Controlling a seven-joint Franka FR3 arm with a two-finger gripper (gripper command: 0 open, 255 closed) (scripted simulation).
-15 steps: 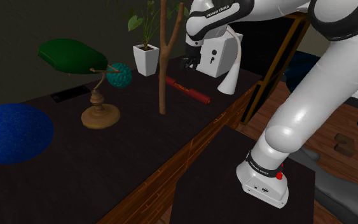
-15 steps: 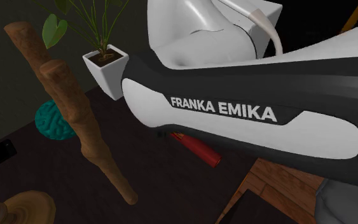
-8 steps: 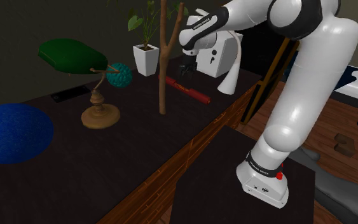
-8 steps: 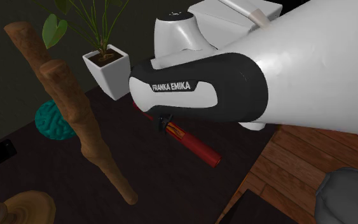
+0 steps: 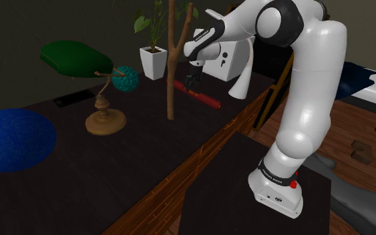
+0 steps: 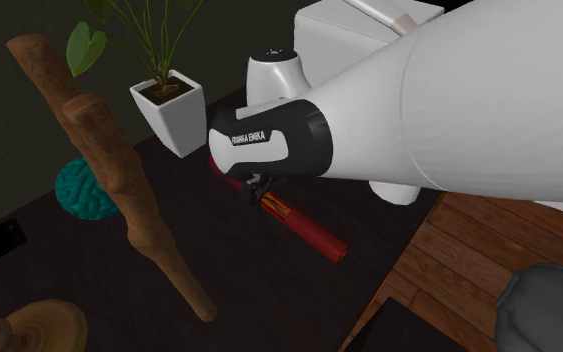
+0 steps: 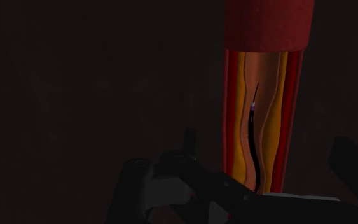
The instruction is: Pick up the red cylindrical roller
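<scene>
Dim throughout — the dark table [image 5: 146, 170] and back wall [image 5: 19, 27] take little light. The white arm [image 5: 313, 93] is brightest, softly shaded on its curves. In the wrist view the red roller [image 7: 260, 108] shows warm against near-black surroundings — only its outlines crisp.

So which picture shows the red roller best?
The second exterior view: the red roller lies big and clear on the dark table, one end behind the arm. The shoulder view shows the roller nearly whole, but small. The wrist view shows part of it close up, striped red and yellow.
</scene>
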